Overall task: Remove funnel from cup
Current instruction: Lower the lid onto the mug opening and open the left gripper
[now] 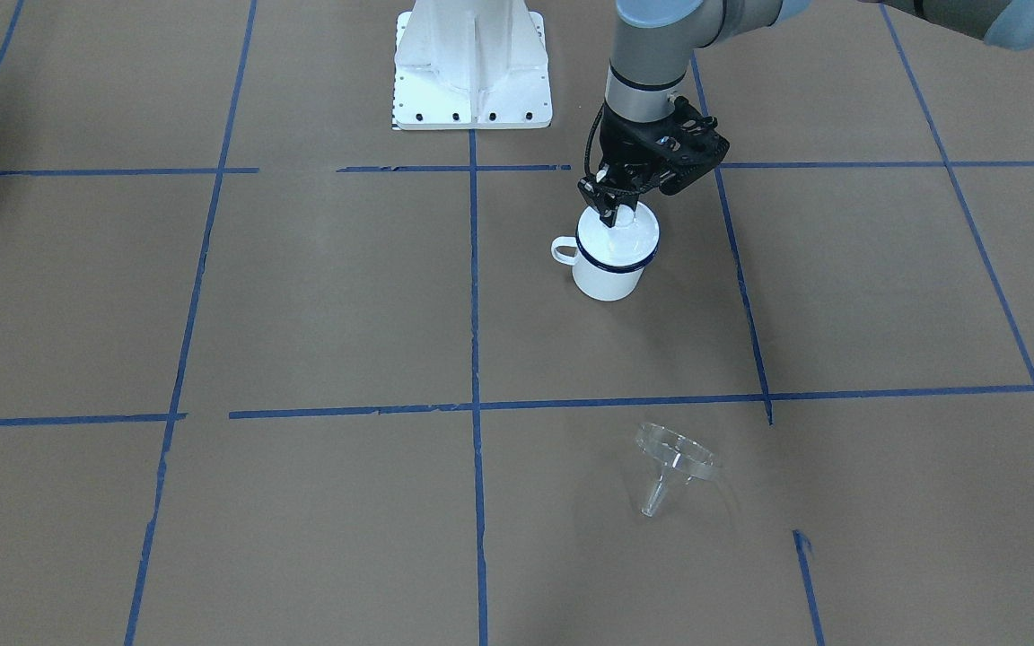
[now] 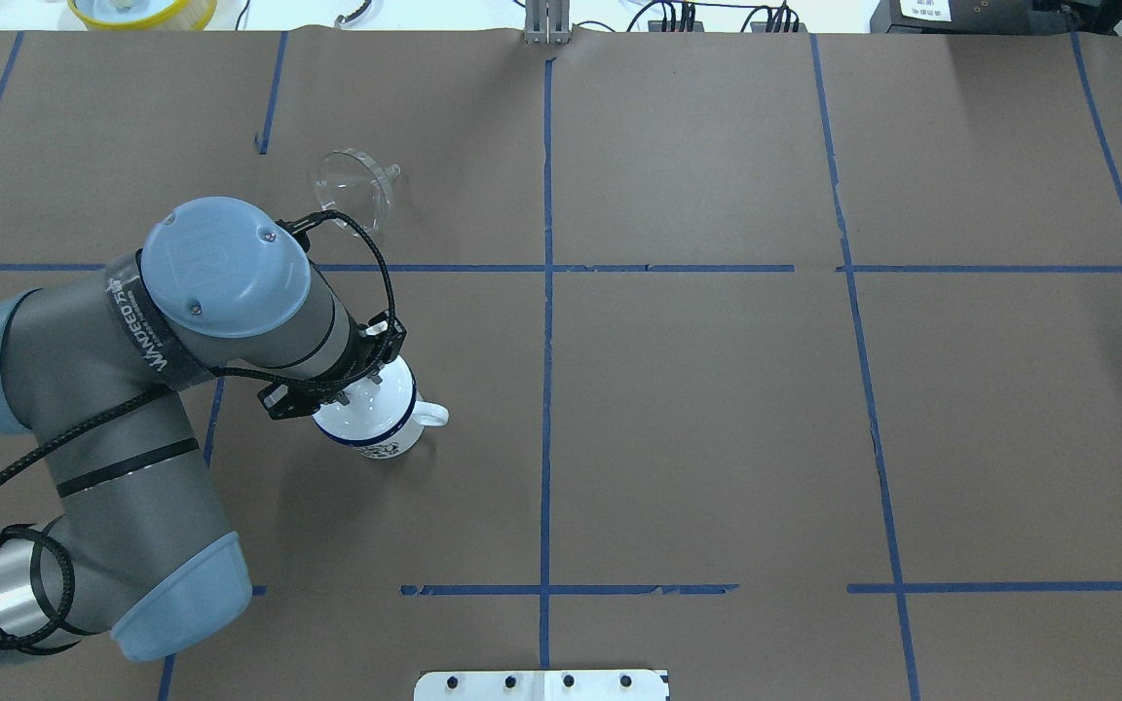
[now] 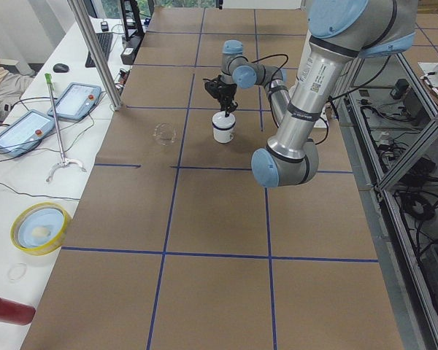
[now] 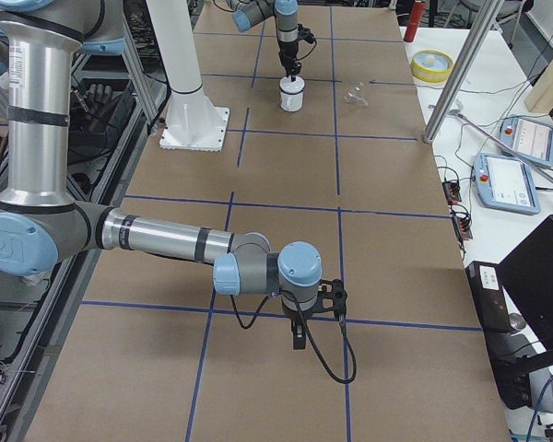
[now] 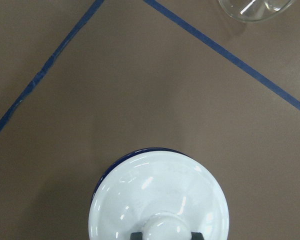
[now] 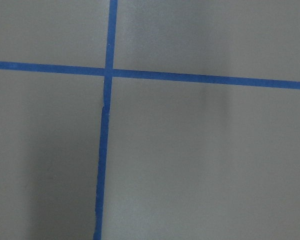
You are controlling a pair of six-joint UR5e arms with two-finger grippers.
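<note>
Surface: brown paper table (image 1: 302, 296), blue tape grid (image 1: 474, 296).
Funnel (image 1: 674, 459): on its side, spout away from robot.
Left gripper (image 1: 611, 215): pinching lid (image 1: 638, 238) knob.
Right gripper (image 4: 299, 343): fingers, cannot tell.

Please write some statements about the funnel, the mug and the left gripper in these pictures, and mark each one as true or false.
1. The clear plastic funnel sits in the white enamel mug. False: it lies on the brown table, apart from the mug.
2. A round white knobbed lid covers the mug. True.
3. The left gripper has the lid's knob between its fingers. True.
4. The mug lies tipped over. False: it stands upright.
</note>
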